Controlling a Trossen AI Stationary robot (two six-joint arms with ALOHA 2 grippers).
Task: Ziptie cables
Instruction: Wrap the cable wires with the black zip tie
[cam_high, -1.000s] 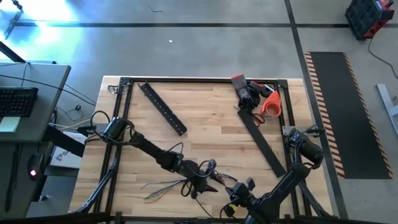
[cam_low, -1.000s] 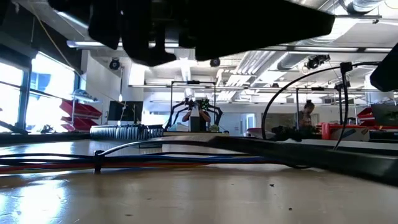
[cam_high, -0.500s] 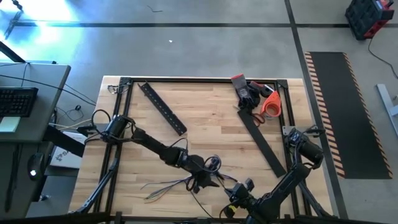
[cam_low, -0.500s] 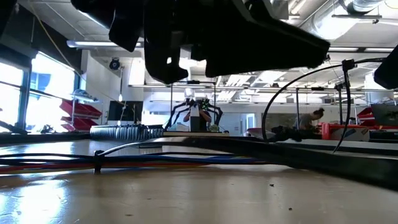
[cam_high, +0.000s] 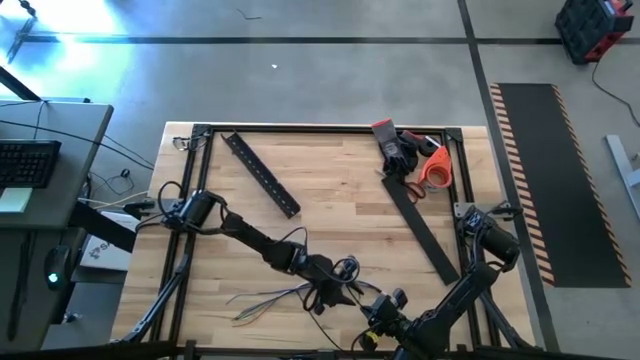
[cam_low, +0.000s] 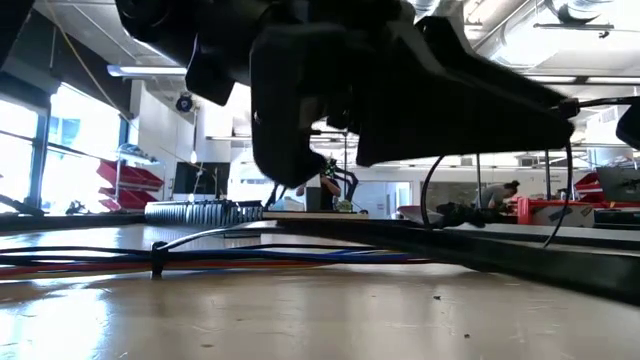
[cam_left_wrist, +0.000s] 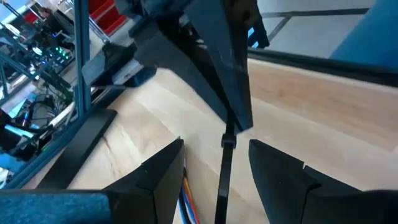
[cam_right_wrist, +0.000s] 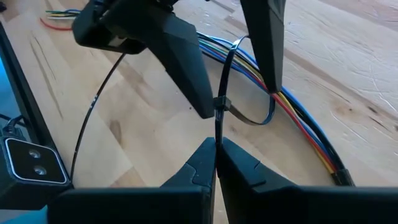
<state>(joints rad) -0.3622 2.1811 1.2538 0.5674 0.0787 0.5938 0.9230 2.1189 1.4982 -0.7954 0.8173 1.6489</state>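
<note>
The cables (cam_high: 265, 297) lie along the table's near edge as a bundle of blue, yellow and red wires (cam_right_wrist: 298, 121). A black zip tie (cam_right_wrist: 255, 115) loops around them, with its head (cam_right_wrist: 219, 102) above the bundle. My right gripper (cam_right_wrist: 216, 144) is shut on the tie. My left gripper (cam_left_wrist: 216, 148) is open, and its fingers (cam_right_wrist: 186, 68) stand on either side of the tie's head. In the high view the two grippers meet over the bundle's right end, left (cam_high: 332, 292) and right (cam_high: 360, 300). My right gripper pinches the zip tie's free tail (cam_right_wrist: 216, 127) between its two fingers, just behind the head. The fingers slant down from the table's near right side and lie along the tail. The loop stands wide around the cables, which rest on the table.
A black perforated bar (cam_high: 262, 174) lies at the far left and a longer black strip (cam_high: 425, 235) at the right. Orange-handled scissors (cam_high: 433, 168) and dark items (cam_high: 398, 148) sit at the far right corner. Another tie (cam_low: 157, 260) binds the bundle further along.
My left gripper has moved toward the table's right edge and a little down, closing in on the zip tie that my right gripper holds. It has stayed open. My right gripper has kept its place and its hold.
</note>
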